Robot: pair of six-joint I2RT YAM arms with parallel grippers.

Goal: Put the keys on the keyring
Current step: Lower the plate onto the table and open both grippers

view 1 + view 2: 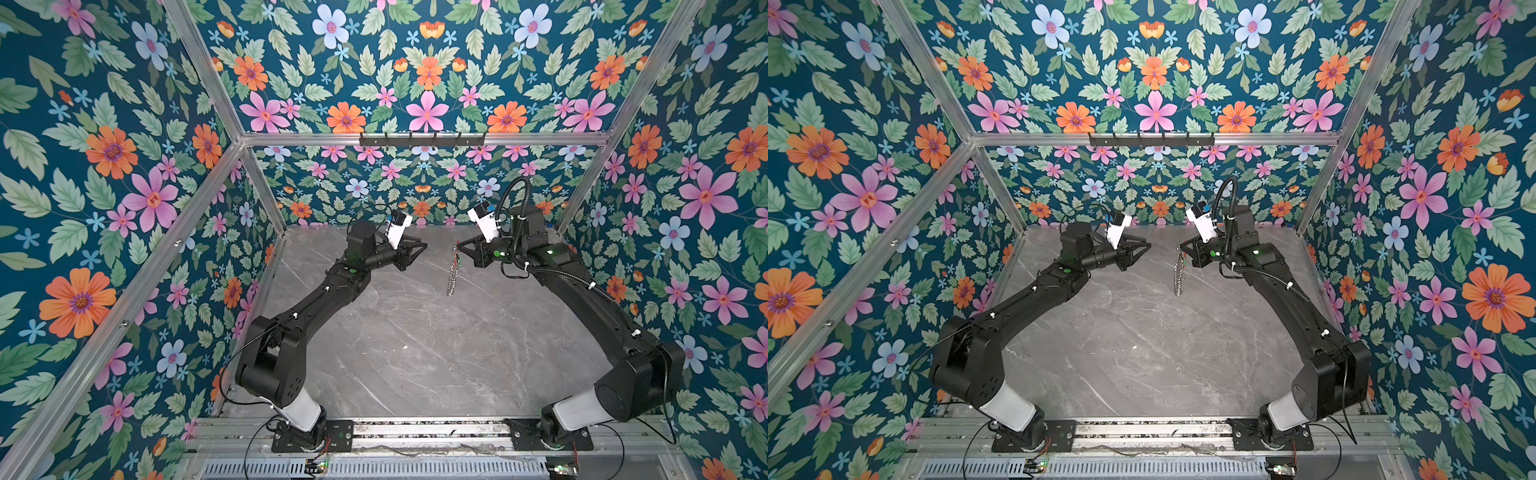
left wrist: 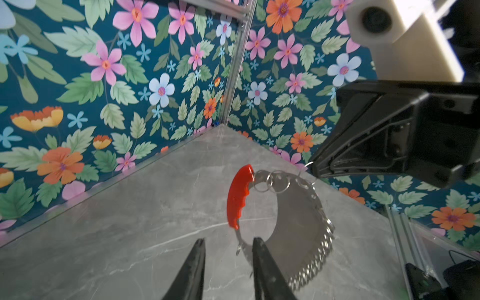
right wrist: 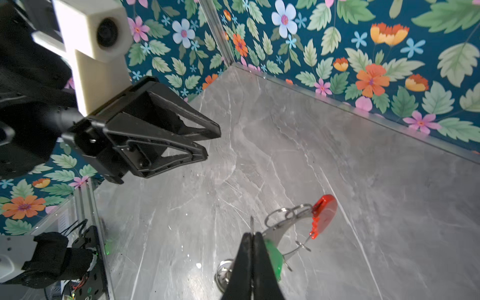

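The right gripper (image 1: 458, 246) is reaching in over the far middle of the grey marble tabletop (image 1: 415, 353), and its wrist view is showing its jaws pressed fully together (image 3: 252, 241). The key (image 3: 275, 257) is sitting at those fingers. Its green head is bulging out beside one finger, and a thin metal sliver is poking out past the fingertips. The gripper seems to be pinching the key.

The keyring (image 1: 453, 272) is hanging straight down from that gripper's tip, off the tabletop. In both top views it is showing edge-on as a narrow silver strip (image 1: 1178, 272). The left wrist view is showing its broad side: the grey metal plate (image 2: 298, 220), the red plastic arc (image 2: 237, 197) and the row of small silver loops (image 2: 319, 249). One loop is meeting the right gripper's tip. How the ring is joined to the key cannot be told.

The left gripper (image 1: 424, 246) is pointing at the right gripper from the left, near it and apart from the ring. Its jaws are standing narrowly parted (image 2: 228, 246) and holding nothing. In its wrist view the ring is lying just beyond its fingertips.
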